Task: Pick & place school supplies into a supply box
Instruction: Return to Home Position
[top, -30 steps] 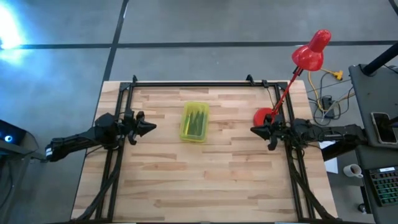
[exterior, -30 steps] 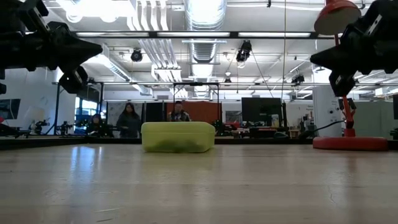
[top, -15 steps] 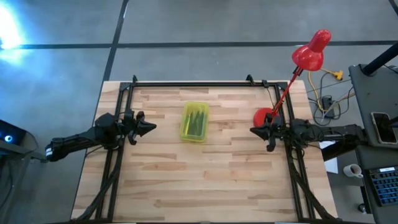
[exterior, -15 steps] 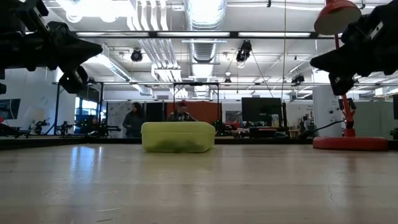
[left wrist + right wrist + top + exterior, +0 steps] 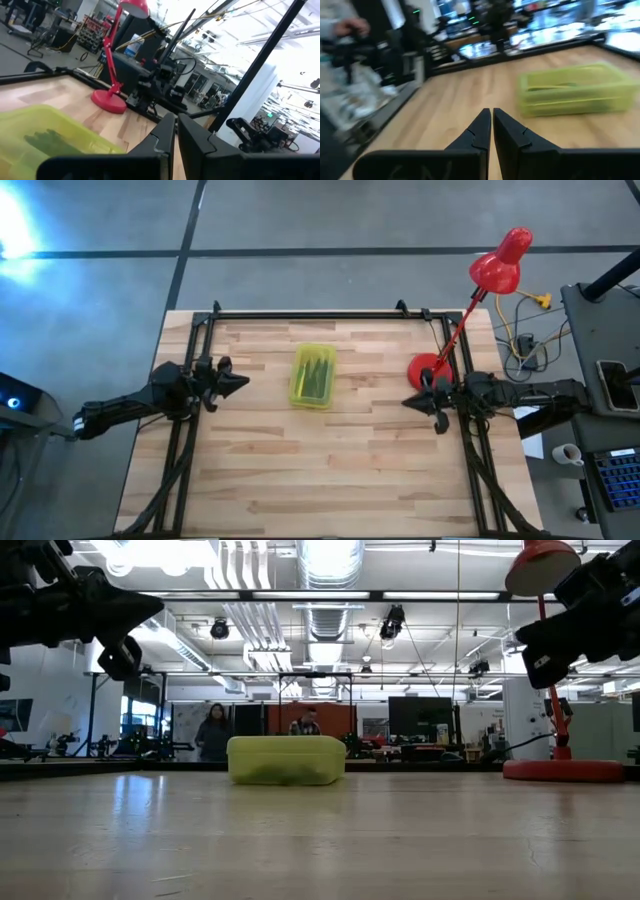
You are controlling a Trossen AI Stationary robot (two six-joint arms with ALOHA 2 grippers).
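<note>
Supply box closed — left gripper, right gripper flanking, fingers together.

The box, lid shut, rests at the middle of the wooden counter, and a lamp base near its right edge.

Pale wooden plank table on a grey concrete floor crossed by dark seams; a red desk lamp stands at the table's right edge. Beyond lies an open workshop: exposed ceiling ducts, hanging spotlights, a dark monitor, two distant people.
</note>
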